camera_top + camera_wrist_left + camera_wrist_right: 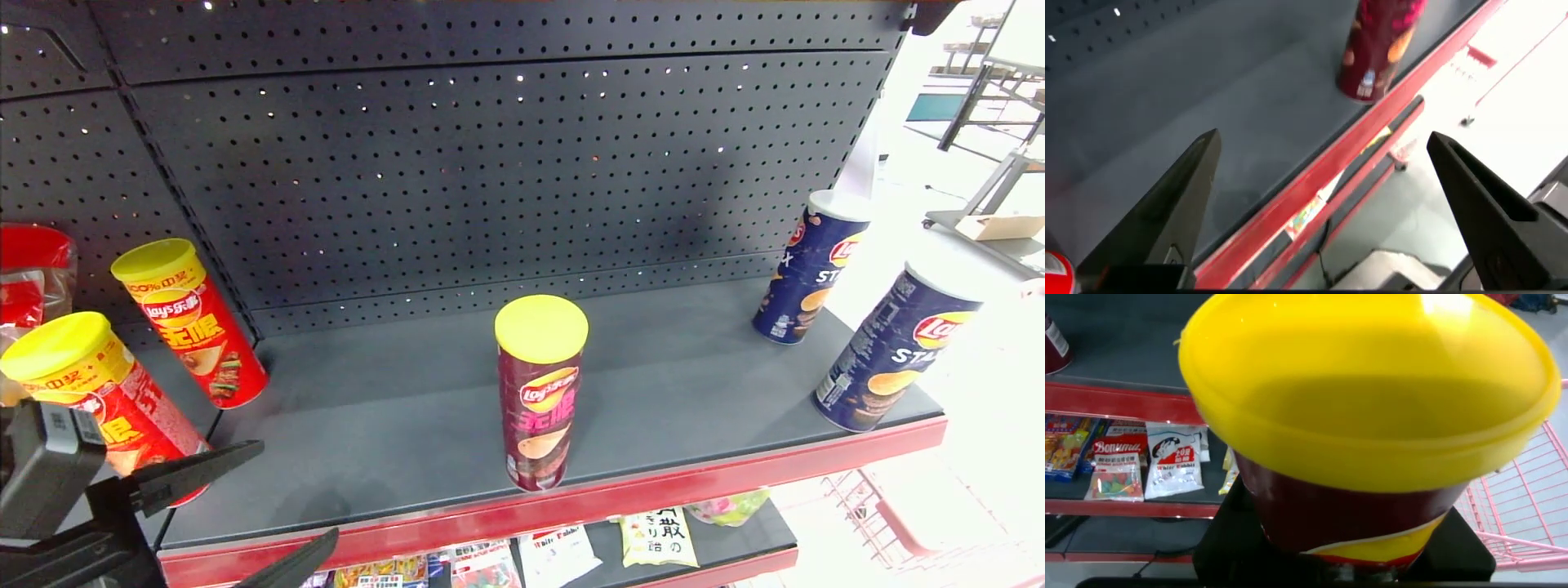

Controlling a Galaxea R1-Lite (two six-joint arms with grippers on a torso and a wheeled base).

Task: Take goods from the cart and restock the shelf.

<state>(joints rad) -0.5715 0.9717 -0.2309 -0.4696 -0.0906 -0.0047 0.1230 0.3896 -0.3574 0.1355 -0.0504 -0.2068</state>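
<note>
A maroon chip can (539,392) with a yellow lid stands upright near the front edge of the dark shelf (392,425); the left wrist view shows the same can (1376,45) by the red lip. My left gripper (298,490) hovers open at the shelf's front left corner, with nothing between its fingers (1323,155). Close to the right wrist camera is a second chip can (1372,400), yellow-lidded with a dark red body. My right gripper (1347,539) is shut on it, in the air in front of the shelf and beside the pink cart (1527,514).
Two red cans (192,322) (90,392) stand at the shelf's left. Two blue cans (808,269) (894,359) stand at its right end. Snack packets (653,535) lie on the lower shelf. The cart's pink wire (882,523) shows at the lower right.
</note>
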